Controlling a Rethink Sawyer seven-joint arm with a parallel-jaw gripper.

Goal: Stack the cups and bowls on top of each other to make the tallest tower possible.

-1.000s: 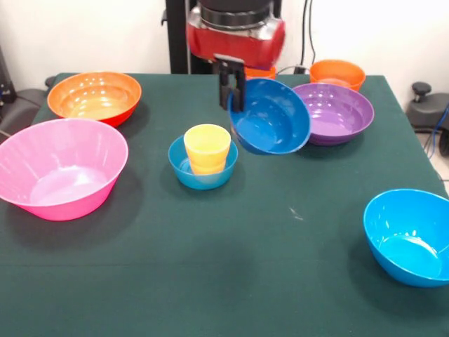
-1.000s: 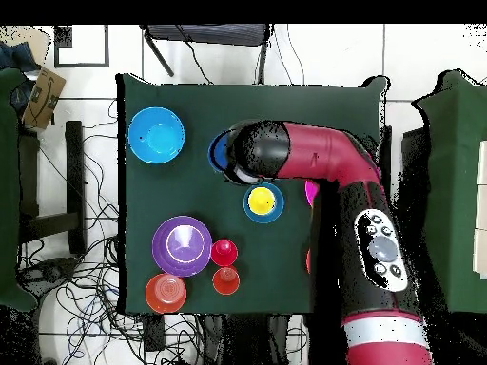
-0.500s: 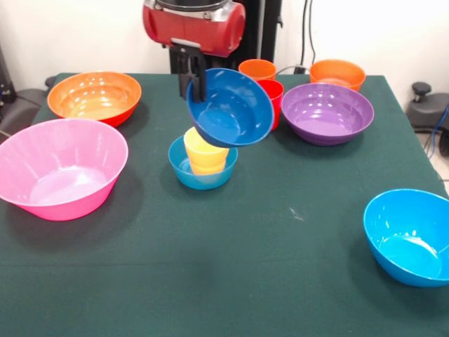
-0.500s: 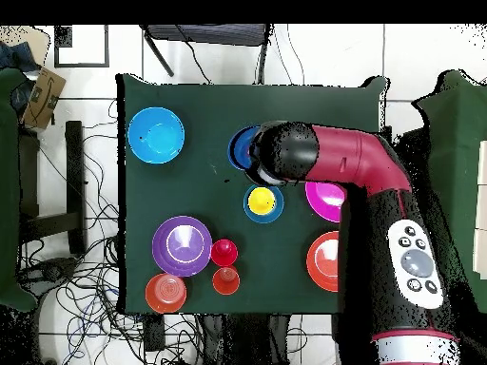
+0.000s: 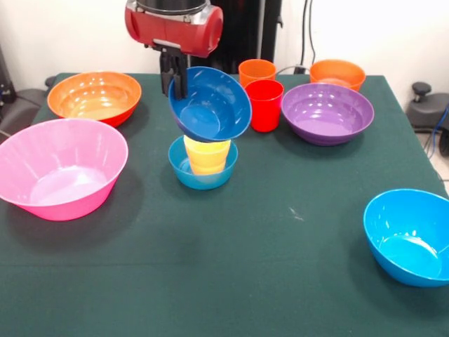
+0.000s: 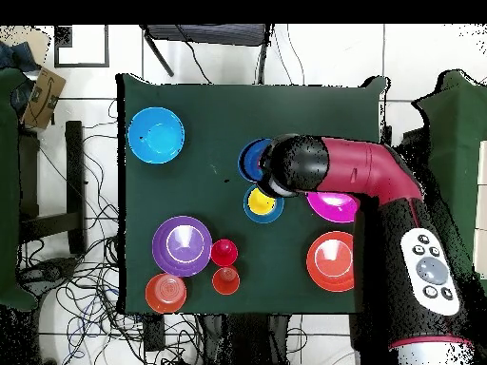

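My gripper (image 5: 175, 83) is shut on the rim of a small dark blue bowl (image 5: 210, 104), held tilted with its opening toward the camera. The bowl hangs higher and nearer the front camera than the yellow cup (image 5: 208, 154), which stands in the other small blue bowl (image 5: 203, 175); I cannot tell if they touch. In the overhead view the held bowl (image 6: 252, 160) sits beside the yellow cup (image 6: 261, 201), with the gripper hidden under the arm (image 6: 352, 176). The red cup (image 5: 265, 105) and the orange cup (image 5: 257, 71) stand behind, apart.
The large pink bowl (image 5: 59, 168) and the large orange bowl (image 5: 95, 97) are at the left. The purple bowl (image 5: 327, 112) and the small orange bowl (image 5: 337, 73) are at the far right. The bright blue bowl (image 5: 410, 235) is at the near right.
My gripper has carried the dark blue bowl leftward in the front view, from beside the purple bowl to the near side of the yellow cup. The red and orange cups have come into sight.
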